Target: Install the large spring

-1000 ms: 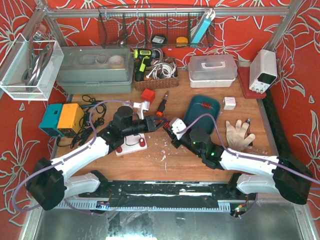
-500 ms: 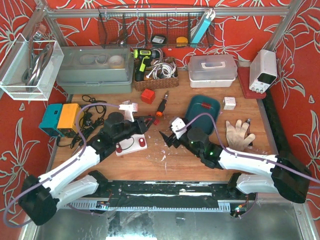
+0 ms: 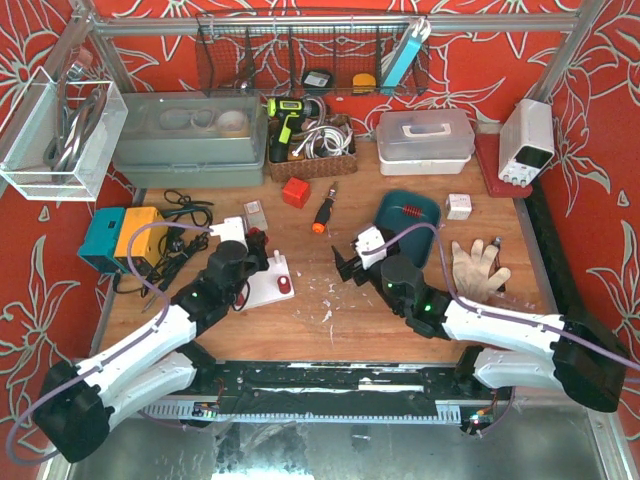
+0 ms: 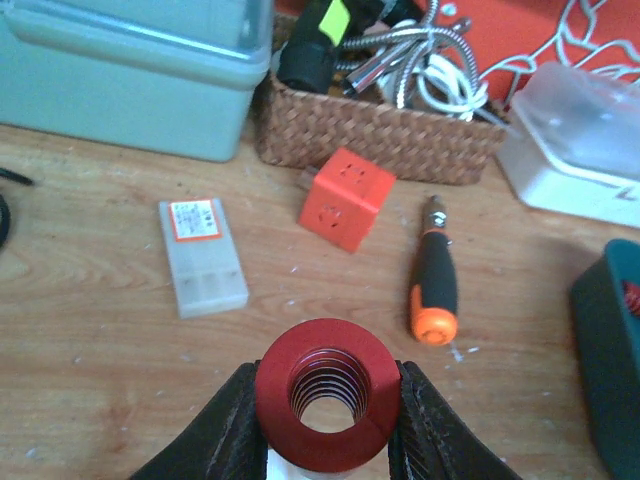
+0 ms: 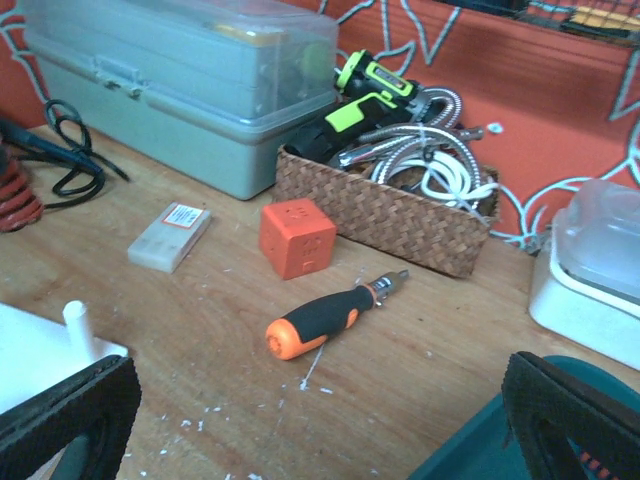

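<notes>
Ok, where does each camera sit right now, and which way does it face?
Top external: above and behind the bases, looking down on the wooden table; left arm and right arm show.
Left wrist: low, facing the back wall; left gripper clamps the red coiled spring.
Right wrist: low, facing back too; right gripper open, pads at the bottom corners.
Shared: both wrist views hold the orange-handled screwdriver and red plastic cube.

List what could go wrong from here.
The large spring is pinched by its round sides in the left tool; it may slip or pop free.
The right tool is open and holds nothing, so the white base could shift as the spring meets its thin peg.
</notes>
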`<act>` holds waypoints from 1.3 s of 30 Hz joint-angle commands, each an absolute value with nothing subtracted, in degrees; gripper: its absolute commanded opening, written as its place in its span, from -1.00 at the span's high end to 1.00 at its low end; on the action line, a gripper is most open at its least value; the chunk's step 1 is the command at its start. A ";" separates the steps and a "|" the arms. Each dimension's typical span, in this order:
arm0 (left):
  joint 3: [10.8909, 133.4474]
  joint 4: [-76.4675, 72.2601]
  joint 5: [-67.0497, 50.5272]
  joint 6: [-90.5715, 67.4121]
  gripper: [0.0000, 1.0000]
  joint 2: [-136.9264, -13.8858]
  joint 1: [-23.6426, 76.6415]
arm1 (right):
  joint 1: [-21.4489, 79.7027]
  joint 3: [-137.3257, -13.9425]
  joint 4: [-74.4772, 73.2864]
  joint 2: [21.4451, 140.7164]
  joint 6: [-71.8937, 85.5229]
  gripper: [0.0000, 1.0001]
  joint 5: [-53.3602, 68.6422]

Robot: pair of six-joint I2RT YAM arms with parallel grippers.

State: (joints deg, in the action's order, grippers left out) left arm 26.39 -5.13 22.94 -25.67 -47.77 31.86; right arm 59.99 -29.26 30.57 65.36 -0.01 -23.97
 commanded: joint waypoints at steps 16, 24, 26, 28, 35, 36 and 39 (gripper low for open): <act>25.84 -12.92 22.56 -17.80 1.00 -55.38 34.67 | 59.00 -28.12 31.34 63.36 1.11 -0.98 -29.97; 26.63 -14.13 22.16 -16.60 1.00 -60.18 35.42 | 58.71 -28.08 31.25 63.56 0.96 -0.98 -30.23; 26.63 -14.22 22.11 -16.42 1.00 -60.44 35.51 | 58.62 -27.97 31.07 63.43 0.89 -0.98 -30.31; 26.35 -14.59 22.40 -15.99 1.00 -60.83 35.51 | 58.54 -27.87 31.15 63.16 0.77 -0.98 -30.19; 26.48 -15.08 23.55 -14.49 1.00 -62.41 35.51 | 58.36 -27.69 30.97 62.67 0.71 -0.98 -30.02; 26.39 -14.95 23.82 -14.42 1.00 -62.59 35.55 | 58.36 -27.69 30.94 62.67 0.70 -0.98 -30.12; 26.04 -14.86 24.19 -14.33 1.00 -63.19 35.58 | 58.27 -27.62 30.85 62.57 0.65 -0.98 -30.12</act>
